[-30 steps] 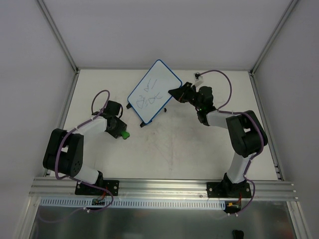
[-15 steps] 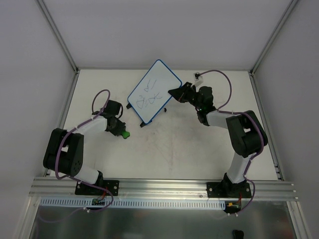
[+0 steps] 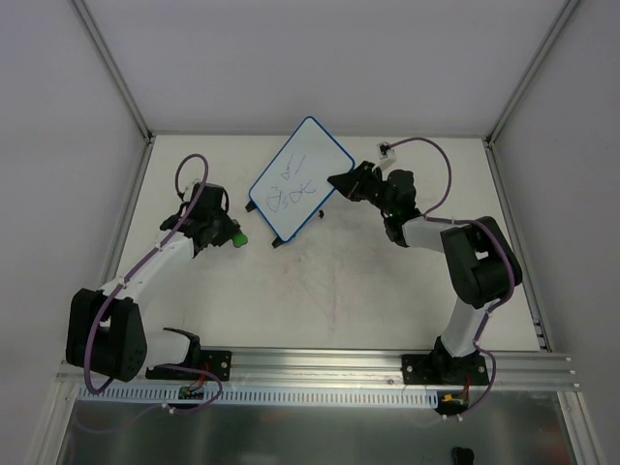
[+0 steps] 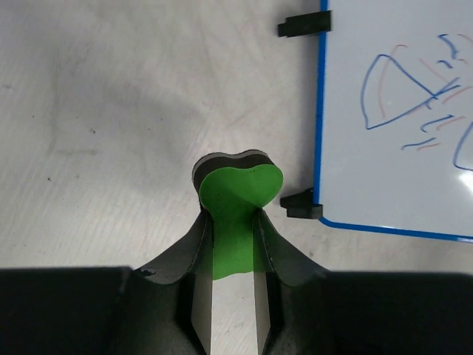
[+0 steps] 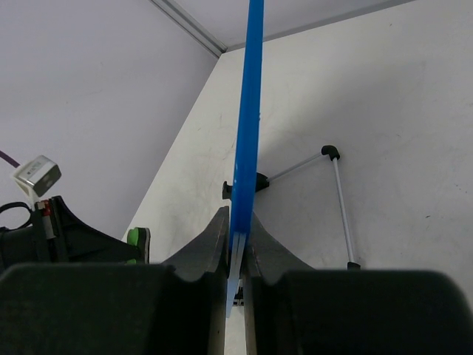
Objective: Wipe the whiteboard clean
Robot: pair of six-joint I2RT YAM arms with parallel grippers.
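Whiteboard [image 3: 299, 180] sits tilted at the far middle of the table [image 3: 339, 291] in the top view, with blue and red scribbles on it. The right gripper [image 3: 334, 181] pinches its right edge. The left gripper [image 3: 232, 238], to the board's left and apart from it, carries a green eraser [image 3: 238, 238].

In the left wrist view the fingers are clamped on the eraser, just beside the board's black foot [image 4: 301, 205].

In the right wrist view the jaws stand narrow, gripping the blue rim [image 5: 247, 111] edge-on.

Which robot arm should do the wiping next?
Left. The left gripper is shut on the green eraser, close beside the scribbled whiteboard. The right gripper is busy pinching the board's blue rim.
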